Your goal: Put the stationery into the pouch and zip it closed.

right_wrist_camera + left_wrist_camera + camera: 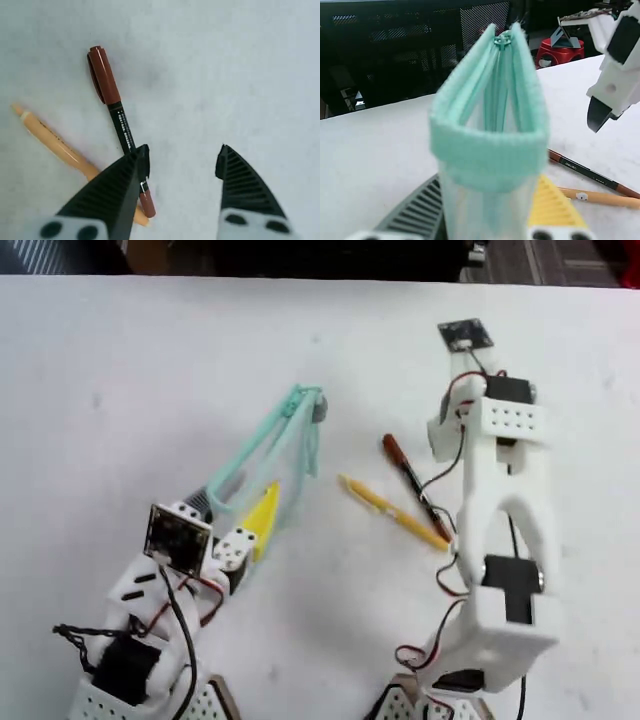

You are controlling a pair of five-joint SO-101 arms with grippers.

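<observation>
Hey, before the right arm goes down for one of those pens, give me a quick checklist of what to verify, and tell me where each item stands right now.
1. Mouth of the mint-green mesh pouch open: ok, it gapes wide.
2. Hold of the left gripper on the pouch: ok, a jaw sits on either side of it.
3. The right gripper open: ok, jaws spread.
4. The brown-capped black marker between the right jaws: not ok, it lies under one finger.
5. Marker lying apart from the orange pen: not ok, they cross at one end.
</observation>
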